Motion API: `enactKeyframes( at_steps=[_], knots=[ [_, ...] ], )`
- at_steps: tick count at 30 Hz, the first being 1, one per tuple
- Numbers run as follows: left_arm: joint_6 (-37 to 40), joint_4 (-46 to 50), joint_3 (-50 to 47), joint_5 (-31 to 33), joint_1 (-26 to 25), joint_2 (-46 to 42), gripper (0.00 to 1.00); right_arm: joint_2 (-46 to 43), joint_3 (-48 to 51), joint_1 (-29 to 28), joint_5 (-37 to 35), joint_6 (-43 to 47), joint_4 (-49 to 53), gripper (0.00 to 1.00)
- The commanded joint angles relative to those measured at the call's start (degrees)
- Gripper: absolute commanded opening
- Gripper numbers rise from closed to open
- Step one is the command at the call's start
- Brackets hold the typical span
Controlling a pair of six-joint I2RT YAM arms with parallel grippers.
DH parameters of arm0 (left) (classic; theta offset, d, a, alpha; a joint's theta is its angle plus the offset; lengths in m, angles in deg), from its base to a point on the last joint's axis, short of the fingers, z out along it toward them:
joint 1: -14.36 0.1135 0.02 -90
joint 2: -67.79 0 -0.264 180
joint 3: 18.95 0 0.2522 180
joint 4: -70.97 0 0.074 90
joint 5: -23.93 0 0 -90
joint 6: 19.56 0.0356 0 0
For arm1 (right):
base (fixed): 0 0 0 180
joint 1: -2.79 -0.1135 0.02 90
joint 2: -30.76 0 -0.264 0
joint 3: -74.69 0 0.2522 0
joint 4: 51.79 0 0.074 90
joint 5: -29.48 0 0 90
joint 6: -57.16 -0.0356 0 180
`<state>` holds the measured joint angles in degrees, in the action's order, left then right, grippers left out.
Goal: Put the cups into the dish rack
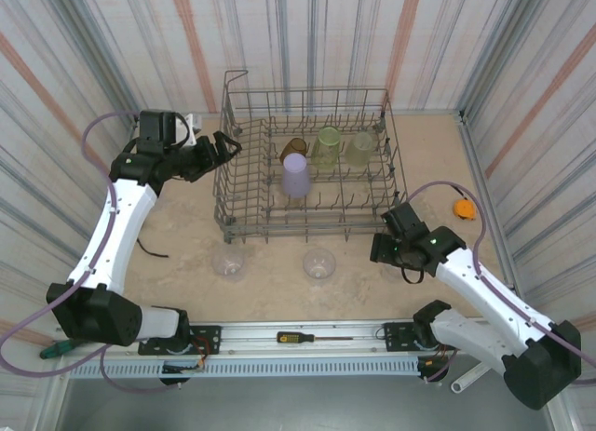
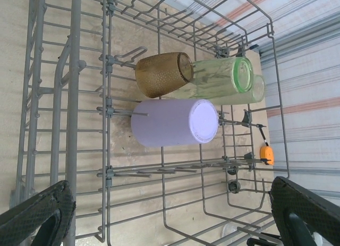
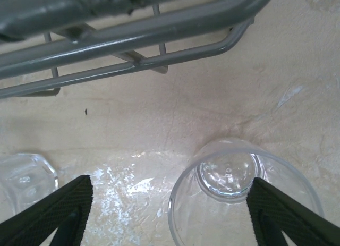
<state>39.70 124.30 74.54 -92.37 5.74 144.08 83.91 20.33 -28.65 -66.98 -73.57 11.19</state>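
The grey wire dish rack stands mid-table. In it lie a lavender cup, an amber cup, a pale green cup and a yellowish cup. The left wrist view looks down into the dish rack at the lavender cup, amber cup and green cup. My left gripper hangs open at the rack's left side, empty. My right gripper is open astride the wall of a clear cup standing on the table; its right finger is over the cup's mouth, the left one is far off.
Two more clear cups stand on the table in front of the rack. An orange round object lies at the right. A screwdriver rests on the front rail. Striped walls close in on three sides.
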Motion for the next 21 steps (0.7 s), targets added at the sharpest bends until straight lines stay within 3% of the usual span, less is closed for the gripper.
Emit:
enactKeyframes(
  at_steps=[1, 6, 21],
  knots=[
    [1.6, -0.5, -1.2, -0.2, 0.3, -1.3, 0.99, 0.9, 1.1, -0.7, -1.4, -2.2, -1.4, 0.76],
    [1.4, -0.9, -2.7, -0.6, 0.3, -2.0, 0.98, 2.8, 1.5, -1.3, -0.9, -2.7, -2.4, 0.71],
    [3.2, 0.0, -3.3, -1.3, 1.6, -3.3, 0.97, 10.5, 2.7, -3.3, -1.9, -3.9, -4.7, 0.37]
  ],
)
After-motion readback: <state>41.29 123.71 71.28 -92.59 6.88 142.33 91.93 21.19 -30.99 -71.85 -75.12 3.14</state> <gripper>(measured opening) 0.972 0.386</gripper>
